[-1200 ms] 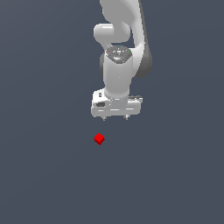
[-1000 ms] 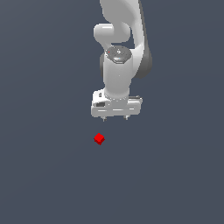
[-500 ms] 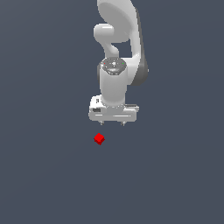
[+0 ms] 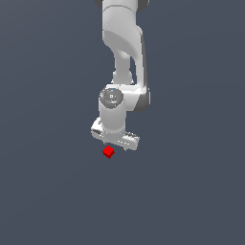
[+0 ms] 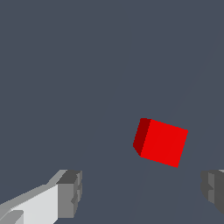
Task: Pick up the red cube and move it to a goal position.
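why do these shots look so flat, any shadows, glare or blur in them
Exterior view: sharp, evenly lit render; the red cube casts no visible shadow on the grey ground, and the white arm shows only soft shading. Wrist view: equally crisp, no glare; the cube has one darker side face, and the fingers are cut off at the frame edges.
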{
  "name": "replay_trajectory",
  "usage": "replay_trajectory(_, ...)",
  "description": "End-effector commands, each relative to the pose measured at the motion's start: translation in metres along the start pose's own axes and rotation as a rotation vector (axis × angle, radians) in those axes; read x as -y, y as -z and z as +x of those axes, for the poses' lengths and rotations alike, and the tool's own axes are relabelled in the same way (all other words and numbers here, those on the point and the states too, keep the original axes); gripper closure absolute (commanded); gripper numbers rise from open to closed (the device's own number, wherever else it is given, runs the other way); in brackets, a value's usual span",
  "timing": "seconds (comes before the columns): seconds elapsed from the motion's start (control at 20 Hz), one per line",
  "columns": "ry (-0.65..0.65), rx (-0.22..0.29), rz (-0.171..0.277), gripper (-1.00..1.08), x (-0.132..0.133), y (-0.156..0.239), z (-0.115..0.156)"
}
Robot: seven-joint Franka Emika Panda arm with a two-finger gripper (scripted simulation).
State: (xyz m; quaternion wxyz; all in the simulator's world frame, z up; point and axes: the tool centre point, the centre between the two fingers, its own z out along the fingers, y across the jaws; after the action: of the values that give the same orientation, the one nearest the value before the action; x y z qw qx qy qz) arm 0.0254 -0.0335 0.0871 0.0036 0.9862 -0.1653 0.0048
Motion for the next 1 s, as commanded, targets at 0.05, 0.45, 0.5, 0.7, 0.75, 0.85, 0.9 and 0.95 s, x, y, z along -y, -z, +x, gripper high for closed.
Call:
replay_trajectory(0.05, -0.111, 0.003, 0.0, -0.92, -0.012, -0.026, 0.007)
replay_trajectory(0.45, -0.271, 0.01, 0.003, -0.92, -0.031, -0.063, 0.014)
replay_trajectory(0.5, -0.282, 0.011, 0.003, -0.92, -0.033, -0.065, 0.014)
replay_trajectory(0.7, -0.302, 0.012, 0.004, -0.92, -0.035, -0.07, 0.014)
replay_trajectory(0.75, -0.302, 0.012, 0.004, -0.92, -0.035, -0.07, 0.014)
replay_trajectory(0.85, -0.295, 0.011, 0.004, -0.92, -0.034, -0.068, 0.014)
replay_trajectory(0.9, -0.292, 0.011, 0.004, -0.92, -0.034, -0.068, 0.014)
replay_trajectory(0.95, -0.291, 0.011, 0.004, -0.92, -0.033, -0.067, 0.014)
